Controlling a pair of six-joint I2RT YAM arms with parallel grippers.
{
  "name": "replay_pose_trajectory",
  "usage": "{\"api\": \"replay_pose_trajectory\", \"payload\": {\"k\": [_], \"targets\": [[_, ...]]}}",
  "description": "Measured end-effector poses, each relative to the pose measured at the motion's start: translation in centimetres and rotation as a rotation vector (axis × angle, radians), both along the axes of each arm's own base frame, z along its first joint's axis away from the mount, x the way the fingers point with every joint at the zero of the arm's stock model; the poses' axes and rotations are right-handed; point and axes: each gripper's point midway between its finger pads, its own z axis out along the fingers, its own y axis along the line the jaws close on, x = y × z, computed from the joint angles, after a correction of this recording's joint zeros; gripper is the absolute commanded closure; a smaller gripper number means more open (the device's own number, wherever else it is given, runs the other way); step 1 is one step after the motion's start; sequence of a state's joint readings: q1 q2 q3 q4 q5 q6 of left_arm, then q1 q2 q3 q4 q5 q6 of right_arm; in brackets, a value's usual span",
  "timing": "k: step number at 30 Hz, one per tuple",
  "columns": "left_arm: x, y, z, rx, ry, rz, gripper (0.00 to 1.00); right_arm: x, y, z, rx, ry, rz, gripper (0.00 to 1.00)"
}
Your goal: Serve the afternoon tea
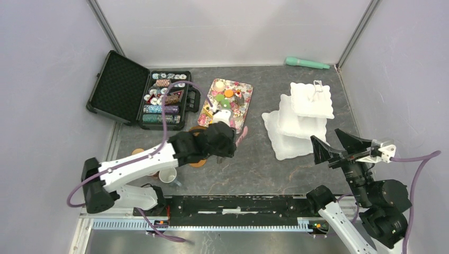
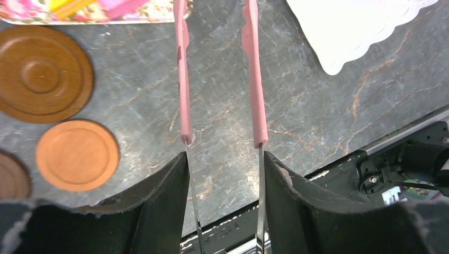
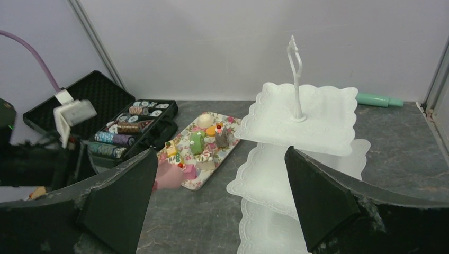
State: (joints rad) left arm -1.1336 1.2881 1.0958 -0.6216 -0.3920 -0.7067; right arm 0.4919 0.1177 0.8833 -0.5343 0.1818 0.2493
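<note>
Left gripper (image 2: 225, 159) is extended forward, clamped on pink tongs (image 2: 183, 79); right gripper (image 3: 221, 157) is held raised, fingers spread wide.

Far left on the tabletop (image 1: 254, 164) sits the open case (image 1: 116, 87), chips (image 1: 161, 108) in its right half. Right of it, the tray (image 1: 248, 90), pastries (image 1: 229, 93) on it. Further right, the tiered stand (image 1: 299, 119). Saucers (image 2: 78, 154) lie near of the tray, a mug (image 1: 168, 175) nearer still, left. Tongs (image 2: 182, 79) sit between the left fingers (image 2: 159, 201), right of the saucers. A long tool (image 1: 307, 63) lies far, behind the stand.

No legible writing, brand or number anywhere — not even on the poker chips (image 1: 159, 109)
</note>
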Motion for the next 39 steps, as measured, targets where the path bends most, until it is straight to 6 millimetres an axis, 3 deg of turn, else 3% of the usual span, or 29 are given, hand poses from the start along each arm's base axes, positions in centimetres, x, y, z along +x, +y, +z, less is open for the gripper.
{"api": "replay_pose_trajectory", "payload": {"k": [7, 12, 17, 20, 26, 39], "targets": [[3.6, 4.6, 6.0, -0.038, -0.045, 0.054, 0.42, 1.7, 1.0, -3.0, -0.042, 0.068, 0.004, 0.02], [7.3, 6.3, 7.5, -0.024, -0.054, 0.084, 0.41, 3.1, 2.1, -4.3, -0.103, 0.119, 0.022, 0.01], [11.4, 6.0, 4.9, 0.014, 0.015, 0.101, 0.42, 4.0, 2.8, -4.6, -0.138, 0.134, 0.039, 0.01], [13.7, 4.7, 3.1, 0.038, 0.055, 0.098, 0.43, 4.1, 3.0, -4.4, -0.147, 0.123, 0.046, 0.01], [17.9, 1.4, 1.6, 0.039, 0.055, 0.100, 0.45, 4.1, 3.3, -4.3, -0.154, 0.117, 0.060, 0.01], [20.7, -0.4, -0.9, 0.073, 0.008, 0.153, 0.43, 4.5, 1.9, -2.8, -0.070, 0.067, -0.026, 0.02]]}}
